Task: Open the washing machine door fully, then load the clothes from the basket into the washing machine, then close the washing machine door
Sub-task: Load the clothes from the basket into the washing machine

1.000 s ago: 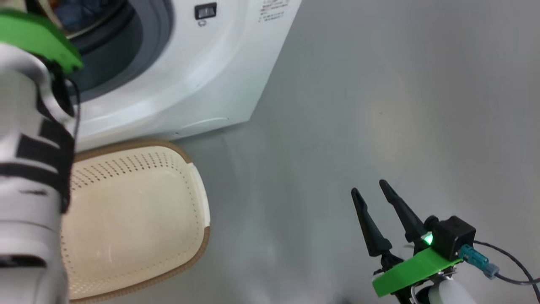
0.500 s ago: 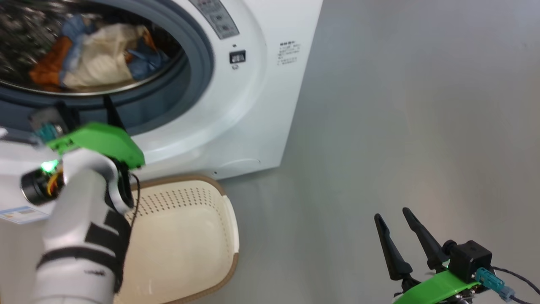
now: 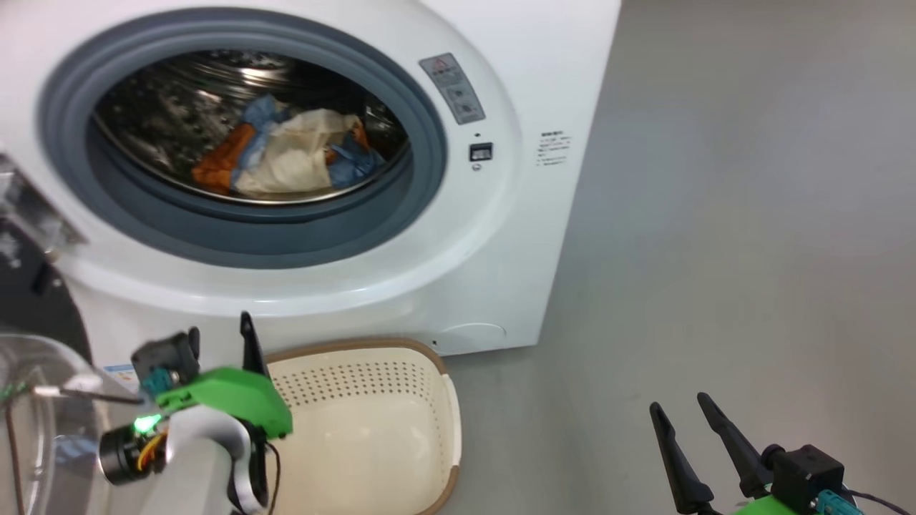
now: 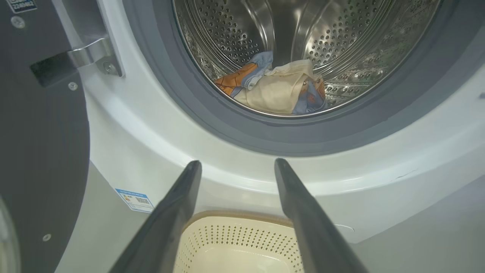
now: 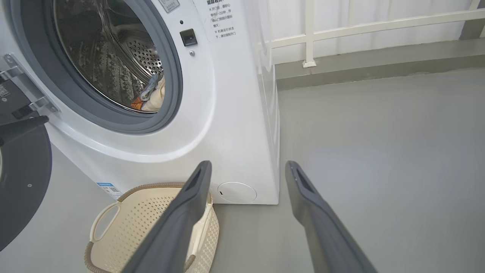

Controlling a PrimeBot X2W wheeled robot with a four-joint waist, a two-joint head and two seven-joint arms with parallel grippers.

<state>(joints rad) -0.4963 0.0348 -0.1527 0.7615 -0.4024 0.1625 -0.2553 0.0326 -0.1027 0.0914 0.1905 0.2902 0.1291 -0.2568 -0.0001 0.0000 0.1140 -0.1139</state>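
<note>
Left gripper (image 4: 235, 163) has backed off the drum (image 3: 179, 107) — it and right gripper (image 3: 680, 404) gape empty; push the washing machine door (image 4: 41, 151) from behind, steadily.

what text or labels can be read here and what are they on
None reads surely.
Chinese notice on the washing machine front: too small.
Blue label low on that front: too small.
Grey sticker beside the gasket: blurred.
Sticker on the washing machine door: cut off.
</note>
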